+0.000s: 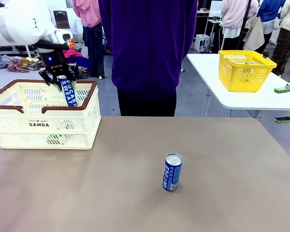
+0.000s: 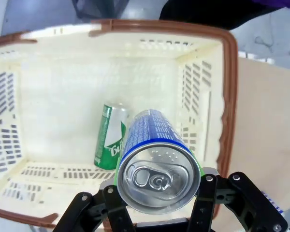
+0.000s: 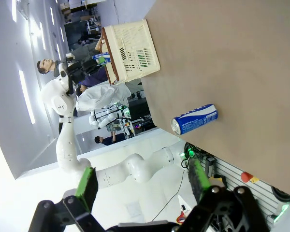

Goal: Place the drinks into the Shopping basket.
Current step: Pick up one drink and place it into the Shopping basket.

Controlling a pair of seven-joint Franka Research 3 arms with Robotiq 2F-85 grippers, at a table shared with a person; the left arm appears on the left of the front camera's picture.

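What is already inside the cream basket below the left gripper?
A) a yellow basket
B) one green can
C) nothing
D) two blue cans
B: the left wrist view shows a single green can resting on the floor of the Shopping basket, beyond the blue can that the left gripper holds above it.

Basket (image 1: 19, 130): cream-white lattice, brown rim, black lettering. Raised can (image 1: 68, 92): blue, white letters, silver top. Inside can (image 2: 110, 137): green, white script. Standing can (image 1: 172, 172): blue, white print. Table (image 1: 232, 193): tan.
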